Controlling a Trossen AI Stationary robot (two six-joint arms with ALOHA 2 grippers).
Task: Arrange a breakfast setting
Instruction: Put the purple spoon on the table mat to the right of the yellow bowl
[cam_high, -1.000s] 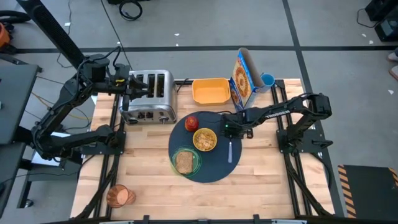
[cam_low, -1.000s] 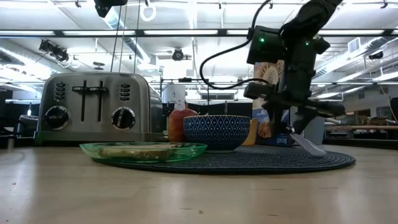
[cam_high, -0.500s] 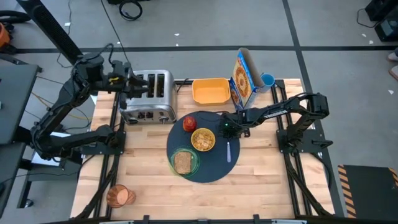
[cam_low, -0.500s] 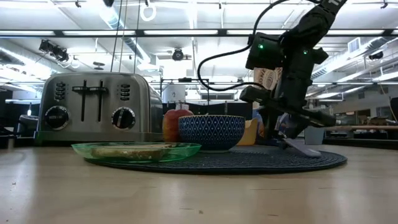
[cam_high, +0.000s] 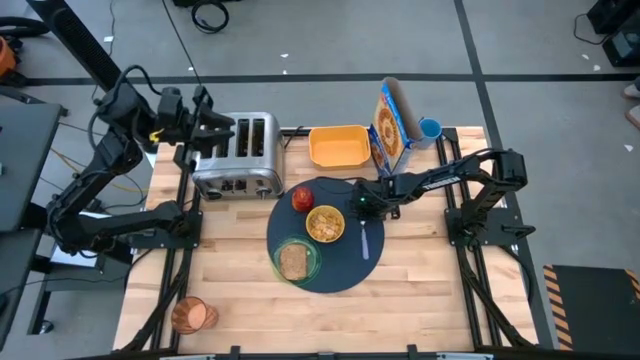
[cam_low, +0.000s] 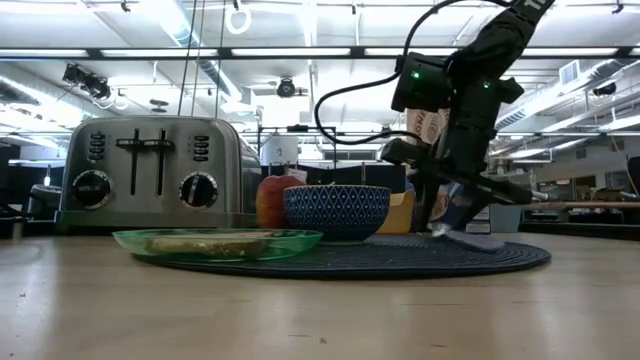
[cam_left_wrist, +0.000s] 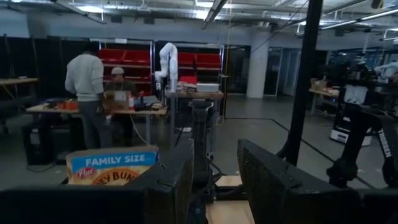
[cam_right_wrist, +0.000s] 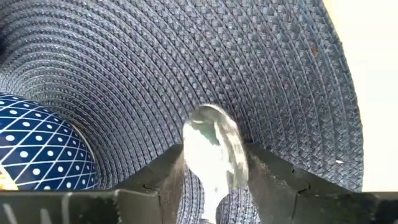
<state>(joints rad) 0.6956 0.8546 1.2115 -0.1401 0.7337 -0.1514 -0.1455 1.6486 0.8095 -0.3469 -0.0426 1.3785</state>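
Changes since a second ago: the dark blue-grey round mat (cam_high: 322, 235) and everything on it has shifted slightly toward nine o'clock in the high view, and the left gripper (cam_high: 205, 124) has risen and drawn back above the toaster (cam_high: 238, 156). Right gripper (cam_high: 366, 207): low over the mat's three o'clock side, fingers (cam_right_wrist: 163, 177) flanking the pale spoon (cam_high: 364, 238), whose bowl shows between them in the wrist view; whether they grip it cannot be told. Spoon: lies on the mat just right of the small cereal bowl (cam_high: 326, 223), long axis running twelve to six o'clock, with its twelve o'clock end under the gripper. Left gripper: jaws partly open, holding nothing. Also on the mat: red apple (cam_high: 302, 198) at eleven o'clock of the bowl; toast slice (cam_high: 293, 261) on the small translucent green plate (cam_high: 311, 252) at seven o'clock. Amber cup (cam_high: 192, 315): well apart, at the table's near left corner. Surface: pale wooden table (cam_high: 420, 280), also bearing a yellow container (cam_high: 337, 146), a cereal box (cam_high: 391, 122) and a blue cup (cam_high: 430, 128) along the far edge. Room: grey floor, workshop with ceiling strip lights; two people (cam_left_wrist: 99, 93) at a bench far behind.
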